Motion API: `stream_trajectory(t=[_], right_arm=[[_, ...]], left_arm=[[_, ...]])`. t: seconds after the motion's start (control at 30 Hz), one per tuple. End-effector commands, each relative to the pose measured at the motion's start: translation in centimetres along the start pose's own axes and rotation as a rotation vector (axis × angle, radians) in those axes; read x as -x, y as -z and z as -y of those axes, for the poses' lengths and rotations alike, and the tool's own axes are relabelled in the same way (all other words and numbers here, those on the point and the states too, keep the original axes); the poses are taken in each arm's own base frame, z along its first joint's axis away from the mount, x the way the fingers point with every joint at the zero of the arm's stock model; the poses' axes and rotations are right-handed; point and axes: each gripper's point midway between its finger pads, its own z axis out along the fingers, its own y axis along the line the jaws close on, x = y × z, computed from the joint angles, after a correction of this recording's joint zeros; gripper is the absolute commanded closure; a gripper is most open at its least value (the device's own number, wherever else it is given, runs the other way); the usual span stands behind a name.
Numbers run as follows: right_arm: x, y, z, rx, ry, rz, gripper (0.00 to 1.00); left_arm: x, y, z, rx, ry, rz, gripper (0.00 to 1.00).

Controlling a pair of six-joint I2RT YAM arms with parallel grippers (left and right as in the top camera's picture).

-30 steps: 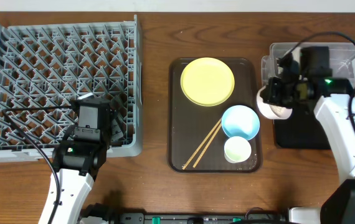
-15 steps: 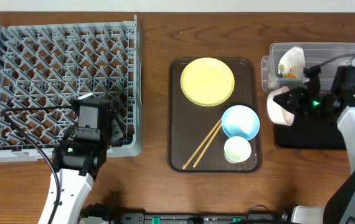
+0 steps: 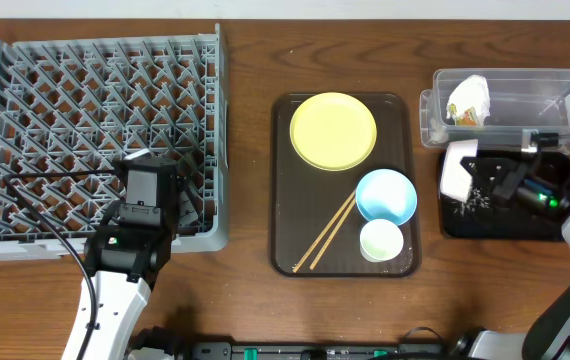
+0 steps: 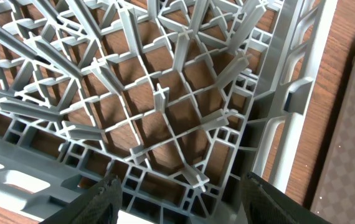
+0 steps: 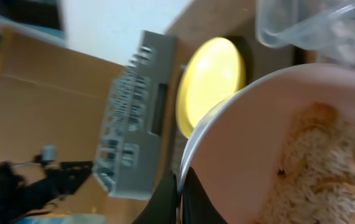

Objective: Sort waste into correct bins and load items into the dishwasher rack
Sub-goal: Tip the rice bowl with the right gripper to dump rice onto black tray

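Right gripper (image 3: 473, 172) clamped on the rim of the white bowl (image 3: 454, 170), tipped on its side over the black tray's (image 3: 505, 226) left end, crumbs (image 3: 477, 201) just below it on the tray — rack (image 3: 95, 100) lies well off across the table, under the left gripper (image 4: 193, 202), jaws apart, empty.

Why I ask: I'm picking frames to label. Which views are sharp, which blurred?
Overhead: sharp and evenly lit, rack crisp. Left wrist: rack lattice in focus, with soft shadows. Right wrist: motion-blurred throughout; white bowl and yellow plate are soft.
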Motion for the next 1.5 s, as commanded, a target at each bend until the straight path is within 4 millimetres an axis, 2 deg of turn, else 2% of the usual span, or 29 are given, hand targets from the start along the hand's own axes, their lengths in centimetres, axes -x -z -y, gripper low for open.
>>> stream_trajectory(t=[0.0, 0.13, 0.33, 0.43, 0.77, 0.97, 1.23, 1.47], right_arm=[[0.4, 1.6, -3.3, 0.209, 0.044, 0.041, 0.99], [0.7, 2.8, -3.1, 0.224, 0.059, 0.083, 0.99], [0.6, 3.6, -2.3, 0.210, 0.068, 0.115, 0.99], [0.2, 3.5, -2.1, 0.208, 0.084, 0.119, 0.99], [-1.0, 3.3, -1.5, 0.194, 0.300, 0.141, 0.99], [-0.9, 3.3, -1.5, 0.185, 0.443, 0.155, 0.99], [-0.8, 3.2, -1.2, 0.163, 0.541, 0.161, 0.99], [-0.7, 3.3, -1.3, 0.169, 0.549, 0.164, 0.99]], left_arm=[[0.7, 0.2, -0.3, 0.016, 0.012, 0.023, 0.36], [0.7, 0.2, -0.3, 0.016, 0.012, 0.023, 0.36], [0.7, 0.2, -0.3, 0.016, 0.012, 0.023, 0.36], [0.7, 0.2, -0.2, 0.015, 0.012, 0.024, 0.36], [0.8, 0.2, -0.2, 0.013, 0.013, 0.029, 0.36], [0.8, 0.2, -0.2, 0.012, 0.014, 0.029, 0.36], [1.1, 0.2, 0.0, 0.007, 0.016, 0.039, 0.36], [1.0, 0.2, 0.0, 0.007, 0.016, 0.038, 0.36]])
